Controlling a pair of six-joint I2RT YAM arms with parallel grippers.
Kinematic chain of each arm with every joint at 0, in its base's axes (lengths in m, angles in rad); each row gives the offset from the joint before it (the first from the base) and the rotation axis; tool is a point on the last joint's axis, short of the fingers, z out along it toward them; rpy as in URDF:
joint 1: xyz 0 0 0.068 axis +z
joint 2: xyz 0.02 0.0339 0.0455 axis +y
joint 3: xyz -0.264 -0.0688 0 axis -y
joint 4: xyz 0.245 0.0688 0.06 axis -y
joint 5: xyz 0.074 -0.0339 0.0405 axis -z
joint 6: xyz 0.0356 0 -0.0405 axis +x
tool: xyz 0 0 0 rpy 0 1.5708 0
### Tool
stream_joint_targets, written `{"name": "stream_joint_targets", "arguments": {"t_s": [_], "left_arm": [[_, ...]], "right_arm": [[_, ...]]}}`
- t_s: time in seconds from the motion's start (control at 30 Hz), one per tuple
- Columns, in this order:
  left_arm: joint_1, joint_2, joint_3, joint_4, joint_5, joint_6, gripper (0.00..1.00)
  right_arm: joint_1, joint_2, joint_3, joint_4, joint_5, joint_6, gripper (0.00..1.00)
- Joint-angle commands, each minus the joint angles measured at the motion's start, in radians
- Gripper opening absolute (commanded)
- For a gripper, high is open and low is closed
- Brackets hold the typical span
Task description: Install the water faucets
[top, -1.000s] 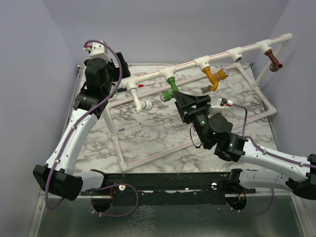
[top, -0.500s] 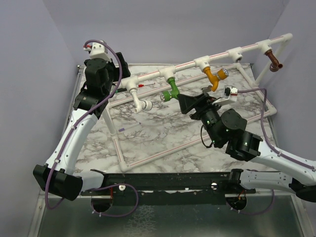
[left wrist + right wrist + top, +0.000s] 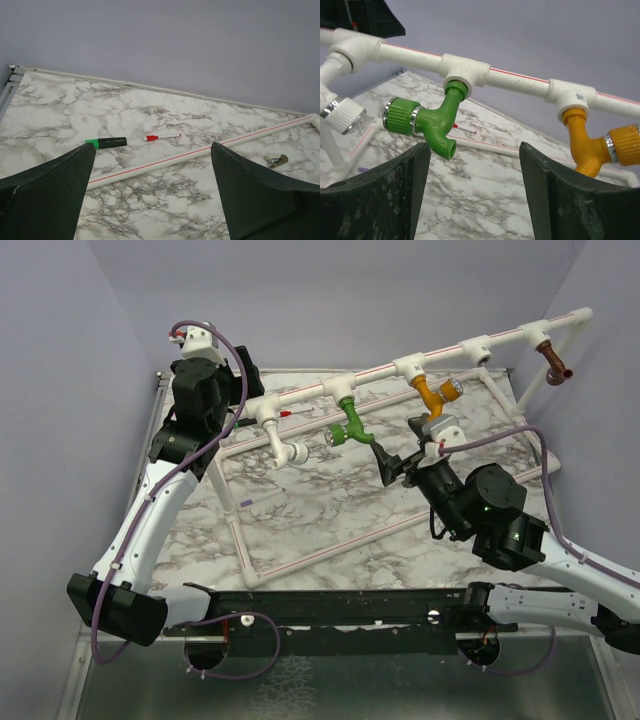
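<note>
Four water faucets hang from the raised white red-striped pipe [image 3: 440, 352]: white [image 3: 282, 443], green [image 3: 348, 425], orange-yellow [image 3: 436, 397] and brown [image 3: 556, 362]. My right gripper [image 3: 396, 461] is open and empty, just below and to the right of the green faucet, apart from it. In the right wrist view the green faucet [image 3: 429, 123] hangs above my left finger, the orange-yellow one [image 3: 592, 148] is at the right and the white one [image 3: 341, 113] at the left edge. My left gripper [image 3: 228, 412] is open and empty at the frame's back left, by the pipe's left end.
The pipe frame [image 3: 330, 552] lies on the marble table. Between the fingers of the left gripper [image 3: 152, 200] I see a floor pipe [image 3: 200, 153], a green-black marker [image 3: 106, 143] and a red-capped pen [image 3: 162, 136], and past the right finger a small metal piece [image 3: 276, 160]. Purple walls close in on three sides.
My right gripper has drawn back to the right from under the green faucet and turned, its wrist swinging right. The left arm has not moved.
</note>
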Motion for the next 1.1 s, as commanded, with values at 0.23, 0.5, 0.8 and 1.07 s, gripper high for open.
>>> {"name": "stream_joint_targets", "arguments": {"t_s": [0.23, 0.5, 0.8, 1.07], "left_arm": [[-0.022, 0.063, -0.063, -0.200, 0.072, 0.013, 0.99], [-0.022, 0.063, -0.063, -0.200, 0.076, 0.013, 0.99], [-0.022, 0.061, -0.063, -0.200, 0.074, 0.013, 0.99], [-0.022, 0.059, -0.063, -0.200, 0.080, 0.013, 0.99]], "right_arm": [[0.005, -0.018, 0.047, -0.178, -0.320, -0.744, 0.80], [0.005, 0.033, 0.047, -0.192, -0.316, -1.012, 0.82], [0.005, 0.130, -0.016, -0.022, -0.216, -1.255, 0.82], [0.005, 0.203, -0.028, 0.162, -0.136, -1.307, 0.79]]}}
